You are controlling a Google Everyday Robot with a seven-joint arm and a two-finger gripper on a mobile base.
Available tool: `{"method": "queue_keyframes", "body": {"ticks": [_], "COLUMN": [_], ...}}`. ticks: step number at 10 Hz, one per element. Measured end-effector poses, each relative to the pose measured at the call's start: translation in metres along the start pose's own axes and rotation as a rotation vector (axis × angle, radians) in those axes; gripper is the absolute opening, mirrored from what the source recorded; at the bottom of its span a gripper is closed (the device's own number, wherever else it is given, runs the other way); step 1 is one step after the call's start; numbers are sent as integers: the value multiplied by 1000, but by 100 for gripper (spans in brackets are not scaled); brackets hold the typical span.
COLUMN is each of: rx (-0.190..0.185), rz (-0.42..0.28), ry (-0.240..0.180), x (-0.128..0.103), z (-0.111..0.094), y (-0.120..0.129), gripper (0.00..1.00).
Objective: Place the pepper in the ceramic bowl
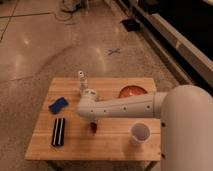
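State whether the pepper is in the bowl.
Out: the slim dark-red pepper is at the pincer, mid-table, apart from the round orange ceramic bowl.

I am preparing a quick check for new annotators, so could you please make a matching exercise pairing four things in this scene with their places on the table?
Things:
1. ceramic bowl
2. white cup
3. black striped block
4. gripper

Places:
A. near edge, left side
B. middle of the table, under the arm
C. near edge, right side
D. far right, partly behind the arm

Pairs: 1-D, 2-C, 3-A, 4-B.
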State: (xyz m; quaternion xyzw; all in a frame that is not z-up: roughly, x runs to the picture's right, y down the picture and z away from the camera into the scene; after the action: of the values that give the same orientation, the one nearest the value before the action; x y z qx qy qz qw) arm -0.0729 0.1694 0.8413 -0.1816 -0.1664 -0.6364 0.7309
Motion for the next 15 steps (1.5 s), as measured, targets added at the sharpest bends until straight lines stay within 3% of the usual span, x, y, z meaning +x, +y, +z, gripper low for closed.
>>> {"method": "queue_keyframes", "body": {"ticks": [2,6,8,10,12,15], "rx": [0,16,9,-27,-74,-133], "rz": [84,344,472,593,678,807], "ry": [-7,-4,-3,-4,-8,-7], "x": [22,110,151,183,198,217], "z": [-15,-51,-60,-56,-44,-24], "y": [10,56,93,139,177,221], "gripper": [0,0,0,0,1,27]}}
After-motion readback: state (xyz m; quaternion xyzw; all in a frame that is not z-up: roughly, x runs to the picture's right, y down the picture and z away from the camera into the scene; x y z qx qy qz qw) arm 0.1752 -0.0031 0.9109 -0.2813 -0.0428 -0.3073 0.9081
